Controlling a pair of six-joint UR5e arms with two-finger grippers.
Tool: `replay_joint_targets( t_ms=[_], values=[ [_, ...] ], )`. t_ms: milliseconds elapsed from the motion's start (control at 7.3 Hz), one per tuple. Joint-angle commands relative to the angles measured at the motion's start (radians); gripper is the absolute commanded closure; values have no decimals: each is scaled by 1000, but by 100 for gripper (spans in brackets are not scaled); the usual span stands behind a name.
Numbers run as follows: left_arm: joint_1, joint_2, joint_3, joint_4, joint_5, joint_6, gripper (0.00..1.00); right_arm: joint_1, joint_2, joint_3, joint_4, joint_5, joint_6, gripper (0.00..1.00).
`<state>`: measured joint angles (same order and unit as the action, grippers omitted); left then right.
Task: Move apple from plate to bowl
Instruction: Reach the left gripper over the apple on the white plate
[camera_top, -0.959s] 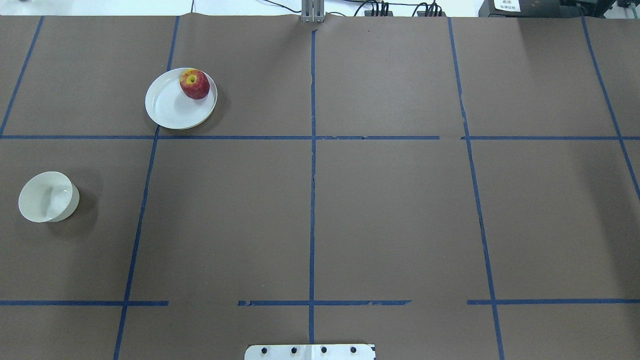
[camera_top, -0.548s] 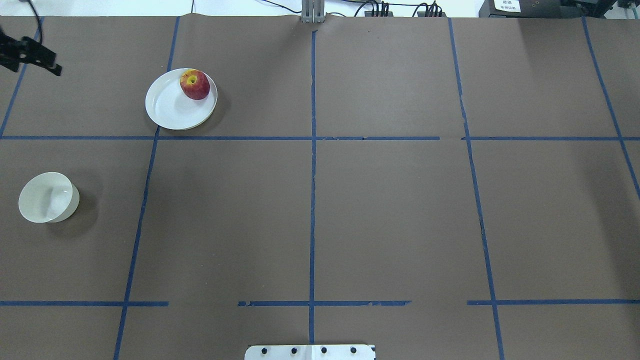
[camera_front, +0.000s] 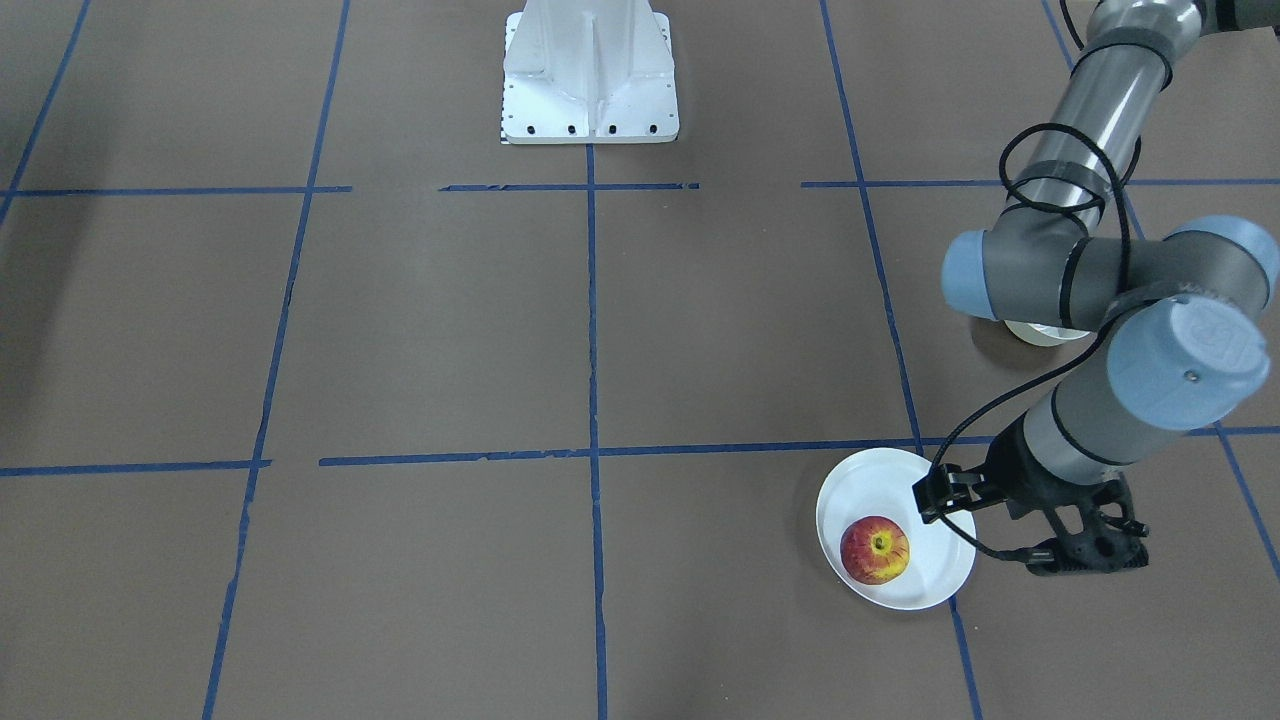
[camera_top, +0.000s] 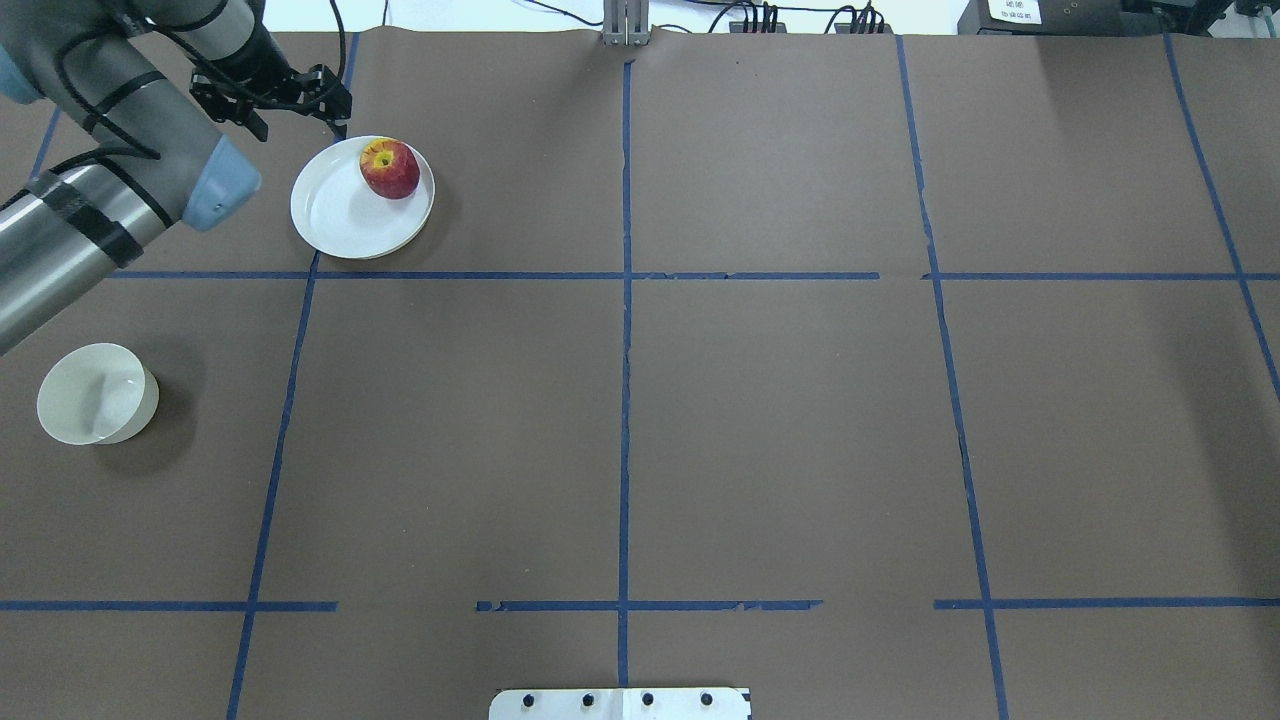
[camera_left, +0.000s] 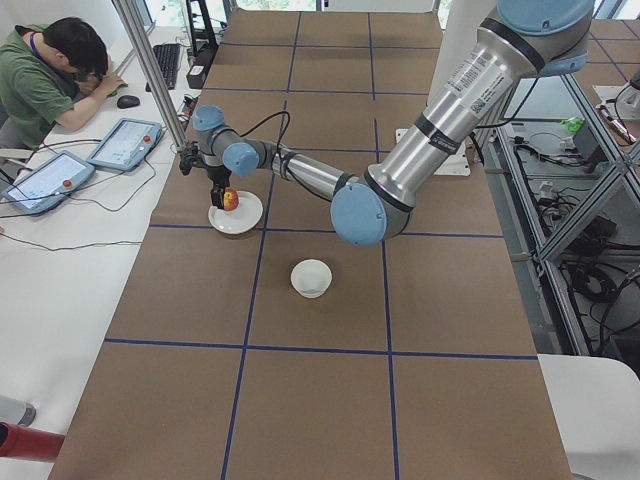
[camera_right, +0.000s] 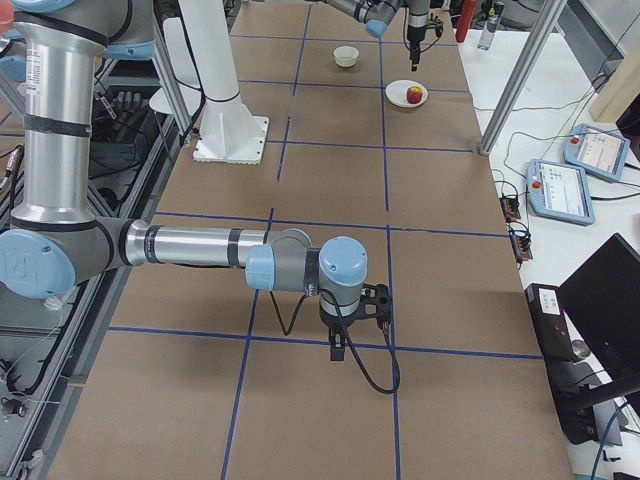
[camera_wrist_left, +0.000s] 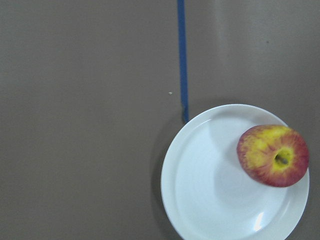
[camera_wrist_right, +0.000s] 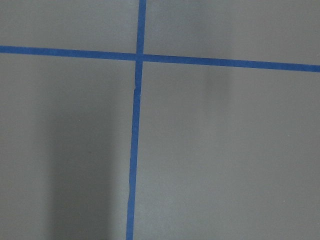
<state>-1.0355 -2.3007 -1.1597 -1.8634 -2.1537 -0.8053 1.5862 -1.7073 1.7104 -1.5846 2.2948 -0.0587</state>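
The red and yellow apple (camera_top: 390, 168) sits on the far right part of the white plate (camera_top: 335, 220), at the table's far left. The left wrist view shows the apple (camera_wrist_left: 272, 156) on the plate (camera_wrist_left: 210, 195) at lower right. My left gripper (camera_top: 255, 95) hangs over the table just left of the plate, apart from it (camera_front: 1088, 555); it is open. The cream-white bowl (camera_top: 95, 395) stands empty near the left edge, closer to me. My right gripper (camera_right: 340, 345) hovers over bare table far from these; its state is unclear.
Blue tape lines grid the brown table. The white robot base (camera_front: 590, 70) is at the near middle edge. My left arm's elbow (camera_front: 1180, 360) passes over the bowl in the front-facing view. A person (camera_left: 50, 80) sits at a desk with tablets beyond the far edge.
My left arm has come in from the left edge and swung right to just beside the plate. The apple, plate and bowl have not moved.
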Motion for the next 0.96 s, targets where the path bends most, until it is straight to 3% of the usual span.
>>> replay_joint_targets(
  t_ms=[0,274,822],
  values=[
    [38,-60,104,-52,47,-130,0,0,0,0,0,0,0,0],
    [67,-71,150,-166,103,-207,0,0,0,0,0,2,0,0],
    [101,-74,193,-252,150,-229,0,0,0,2,0,2,0,0]
  ],
)
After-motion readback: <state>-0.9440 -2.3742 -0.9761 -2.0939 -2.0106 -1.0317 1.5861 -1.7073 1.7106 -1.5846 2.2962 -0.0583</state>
